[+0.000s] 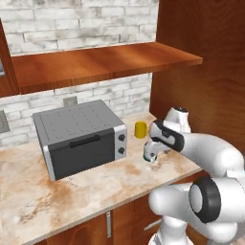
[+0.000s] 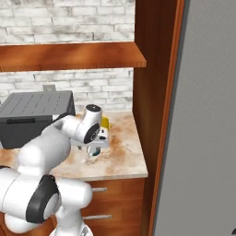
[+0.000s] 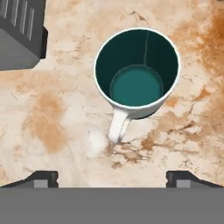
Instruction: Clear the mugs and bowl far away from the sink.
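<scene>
A mug with a teal inside and a pale rim (image 3: 137, 85) stands upright on the marbled counter, its white handle pointing toward the hand. My gripper (image 3: 112, 178) hangs just above it, open, with the fingertips (image 3: 41, 178) spread wide and touching nothing. The base views show the same gripper (image 1: 152, 154) low over the teal mug (image 2: 94, 152) near the counter's right end. A yellow mug (image 1: 140, 129) stands behind it by the wall, also visible past the arm (image 2: 105, 122). The bowl and the sink are out of view.
A grey toaster oven (image 1: 81, 136) sits on the counter to the left, and its corner (image 3: 19, 37) shows in the hand view. A tall wooden cabinet side (image 1: 201, 95) closes the counter's right end. A wooden shelf (image 1: 100, 60) runs overhead.
</scene>
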